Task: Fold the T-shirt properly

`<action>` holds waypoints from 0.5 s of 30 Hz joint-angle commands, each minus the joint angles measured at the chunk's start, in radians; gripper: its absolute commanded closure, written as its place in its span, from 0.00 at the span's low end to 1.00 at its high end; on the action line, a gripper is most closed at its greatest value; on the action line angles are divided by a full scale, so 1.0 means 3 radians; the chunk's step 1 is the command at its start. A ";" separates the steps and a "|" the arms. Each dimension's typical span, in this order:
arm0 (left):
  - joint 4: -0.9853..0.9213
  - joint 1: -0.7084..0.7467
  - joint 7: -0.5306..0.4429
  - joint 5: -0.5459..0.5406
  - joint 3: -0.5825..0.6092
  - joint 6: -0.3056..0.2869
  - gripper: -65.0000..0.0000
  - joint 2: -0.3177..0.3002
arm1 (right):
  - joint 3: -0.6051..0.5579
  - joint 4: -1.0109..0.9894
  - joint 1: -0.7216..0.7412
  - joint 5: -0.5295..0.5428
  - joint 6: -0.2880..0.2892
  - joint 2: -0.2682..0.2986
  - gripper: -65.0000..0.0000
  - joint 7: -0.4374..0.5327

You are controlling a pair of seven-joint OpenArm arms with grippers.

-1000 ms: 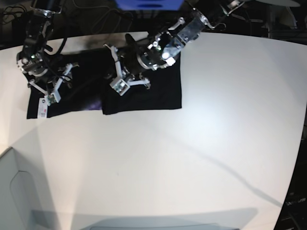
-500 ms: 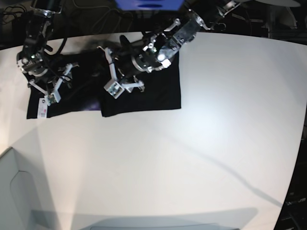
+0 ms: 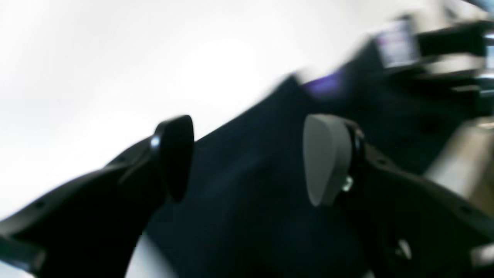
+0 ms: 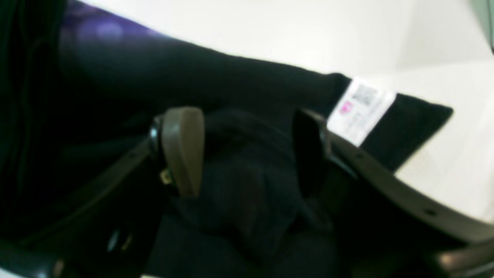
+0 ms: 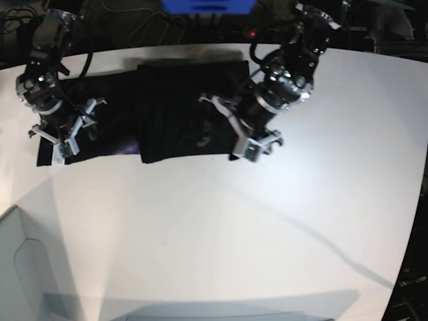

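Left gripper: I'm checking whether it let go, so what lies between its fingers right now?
In the left wrist view, the left gripper stands open; between its fingers only the T-shirt lying flat below shows, nothing pinched.

We see the T-shirt (image 5: 167,107) as matt black cloth, softly creased, with a smooth white paper-like label (image 4: 361,110); the table (image 5: 267,221) looks smooth, faintly glossy white; the left gripper (image 3: 247,162) carries dull, smooth plastic pads (image 3: 324,162)
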 commanded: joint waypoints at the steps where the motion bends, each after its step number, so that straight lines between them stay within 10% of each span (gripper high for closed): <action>1: 0.0053 0.0070 -0.0088 -0.0012 -0.0189 -0.0032 0.34 -0.0005 | 0.0132 0.0048 0.0018 0.0013 0.0044 0.0032 0.42 0.0040; 15: 0.0043 0.0489 -0.0088 -0.0017 -0.1104 -0.0042 0.34 0.0026 | 0.1063 -0.0827 0.0458 0.0007 0.0044 -0.0060 0.38 0.0035</action>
